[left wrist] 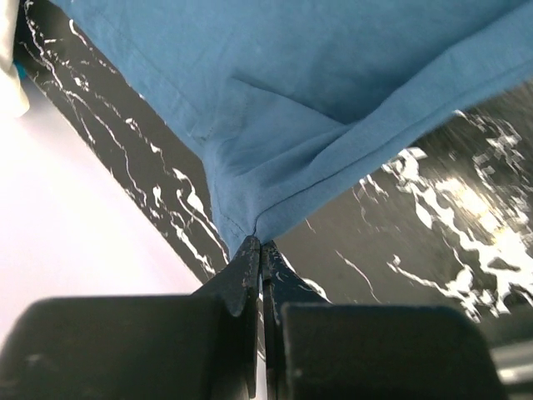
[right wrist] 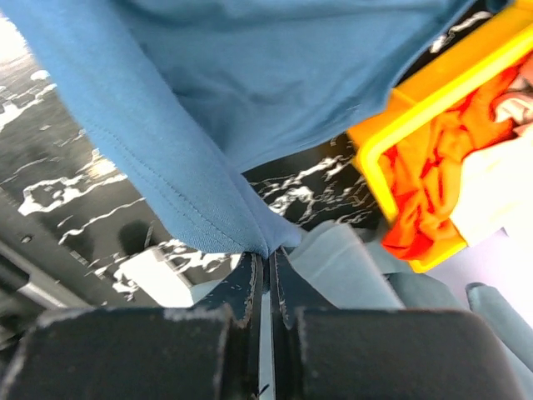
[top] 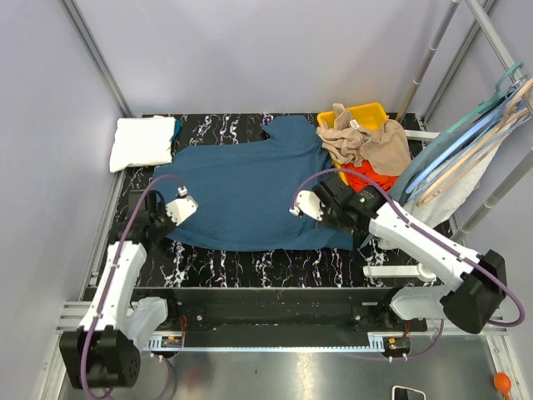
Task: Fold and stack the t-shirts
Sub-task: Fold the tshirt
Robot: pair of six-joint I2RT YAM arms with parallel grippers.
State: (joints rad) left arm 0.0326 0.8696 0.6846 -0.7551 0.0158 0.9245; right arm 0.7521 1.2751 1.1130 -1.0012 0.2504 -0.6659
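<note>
Teal t-shirt pinched at both near corners
Left hand and right hand are clamped on them; the shirt lies spread on the counter, reaching away toward the far side.

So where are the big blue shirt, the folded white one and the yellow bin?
Large teal-blue cloth t-shirt (top: 250,192): top view, middle of its body.
Folded white cloth t-shirt (top: 141,142): top view, its centre.
Yellow plastic bin (top: 371,111): top view, far rim.
</note>
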